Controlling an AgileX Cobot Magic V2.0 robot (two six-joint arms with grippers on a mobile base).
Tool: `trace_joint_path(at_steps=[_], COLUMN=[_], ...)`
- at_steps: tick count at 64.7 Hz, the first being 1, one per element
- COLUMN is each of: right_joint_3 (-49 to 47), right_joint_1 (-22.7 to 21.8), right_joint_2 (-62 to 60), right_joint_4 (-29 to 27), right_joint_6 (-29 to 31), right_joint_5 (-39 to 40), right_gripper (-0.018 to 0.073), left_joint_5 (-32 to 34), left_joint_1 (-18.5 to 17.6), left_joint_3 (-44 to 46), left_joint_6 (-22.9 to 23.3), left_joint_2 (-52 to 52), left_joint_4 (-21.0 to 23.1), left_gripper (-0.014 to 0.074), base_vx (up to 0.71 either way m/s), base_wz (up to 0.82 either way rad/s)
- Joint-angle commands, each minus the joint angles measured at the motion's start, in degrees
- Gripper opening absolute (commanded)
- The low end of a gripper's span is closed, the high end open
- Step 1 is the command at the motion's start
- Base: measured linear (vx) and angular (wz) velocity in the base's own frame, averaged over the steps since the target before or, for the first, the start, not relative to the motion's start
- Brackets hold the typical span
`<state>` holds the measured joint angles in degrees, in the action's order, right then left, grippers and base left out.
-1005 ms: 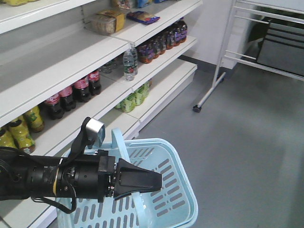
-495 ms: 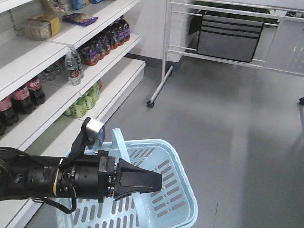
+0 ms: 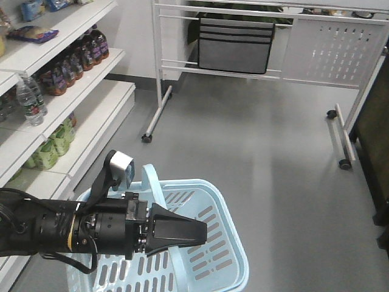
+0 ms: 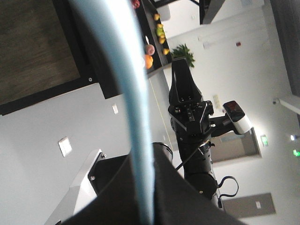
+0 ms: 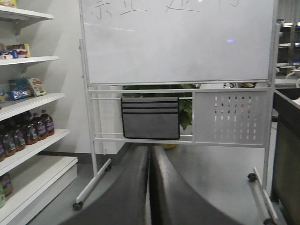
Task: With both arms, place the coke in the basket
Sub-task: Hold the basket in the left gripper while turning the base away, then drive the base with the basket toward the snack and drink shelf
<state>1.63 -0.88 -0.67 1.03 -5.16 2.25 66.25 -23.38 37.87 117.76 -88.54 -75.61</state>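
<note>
**A:** Front-facing view first. What holds what?

**B:** The basket (image 3: 209, 246) sits upright, mouth up, at the near edge. The frame cuts it off, so its long axis cannot be judged. The part of its inside that shows is bare slotted plastic. The left arm (image 3: 61, 234) lies across it from the left, and the left gripper (image 3: 203, 231) points right. Its jaws are closed on the strap handle (image 3: 150, 179), which rises on their far side and comes out again on their near side.

**A:** And the coke?

**B:** No view shows it, so I cannot tell where it is or which way it points. The shelves (image 3: 100, 112) on the left carry dark bottles (image 3: 79, 58), a water bottle (image 3: 28, 100) and green bottles (image 3: 53, 143).

**A:** Left wrist view?

**B:** The strap handle runs the whole height, close up, down into the dark jaws. Beyond it stands the right gripper (image 4: 180, 70), jaws pressed together and holding nothing.

**A:** Right wrist view?

**B:** Its two fingers (image 5: 126, 187) meet tip to tip with nothing between them. They aim at a whiteboard (image 5: 178, 37) with a grey pocket organiser (image 5: 150, 117) hung beneath. The shelves with dark bottles are on the left.
</note>
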Motion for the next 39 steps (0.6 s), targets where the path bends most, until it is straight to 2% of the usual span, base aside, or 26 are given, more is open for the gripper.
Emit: trace_joint_path(at_steps=[1,20,39], right_joint_3=[1.0,1.0,1.0], right_joint_1=[-0.3,-0.3,-0.3], right_joint_2=[-0.6,-0.6,-0.6], right_joint_4=[0.4,0.4,0.4], right_joint_6=[0.3,0.3,0.3], right_joint_5=[4.4,4.4,4.4], right_gripper=[-0.0005,-0.0005,-0.0005], left_joint_5=[12.4,12.4,12.4], left_joint_1=[-0.3,-0.3,-0.3], left_joint_3=[1.3,1.3,1.3], left_joint_6=[-0.6,-0.6,-0.6], left_joint_2=[2.2,2.2,2.2], left_joint_4=[3.5,3.5,3.5], left_gripper=[-0.0007,-0.0007,-0.0007], base_vx=[0.12,0.14,0.18], base_wz=[-0.39,-0.32,-0.17])
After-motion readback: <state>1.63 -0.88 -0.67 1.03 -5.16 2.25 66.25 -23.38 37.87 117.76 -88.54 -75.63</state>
